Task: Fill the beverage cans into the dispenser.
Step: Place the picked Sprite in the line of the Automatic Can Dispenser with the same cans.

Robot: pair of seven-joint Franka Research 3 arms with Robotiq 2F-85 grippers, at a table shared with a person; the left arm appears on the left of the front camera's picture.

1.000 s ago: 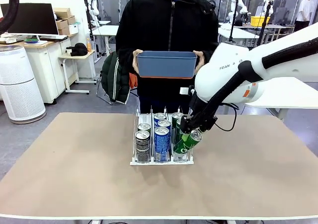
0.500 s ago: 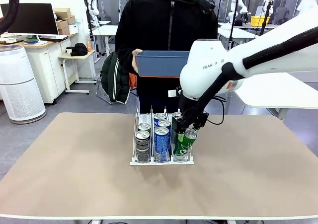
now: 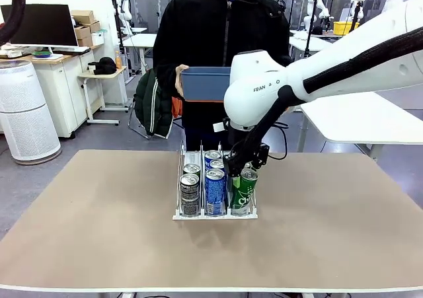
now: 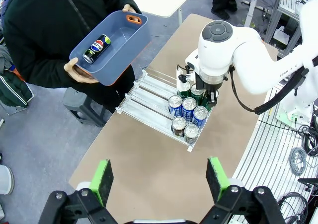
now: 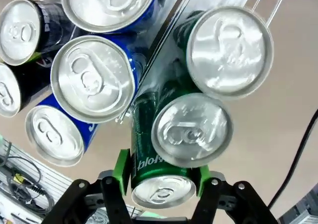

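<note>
From the front, the right gripper (image 3: pixel 241 168) hangs directly over a green can (image 3: pixel 243 195) in the dispenser (image 3: pixel 215 215); its arm reads "FRAN".

From the left wrist, the left gripper (image 4: pixel 160 178) is spread wide. Far ahead of it, a Pepsi can (image 4: pixel 97 48) lies in the blue bin (image 4: pixel 130 40).

From the right wrist, green pads (image 5: pixel 121 170) flank the green can, but I cannot tell whether they pinch it.

lab: workbenches (image 3: pixel 357 119), monitor (image 3: pixel 39 24), air purifier (image 3: pixel 23 113)

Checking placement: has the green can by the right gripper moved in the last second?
Yes. The green can moved left, from leaning over the dispenser's right edge into its right lane.
</note>
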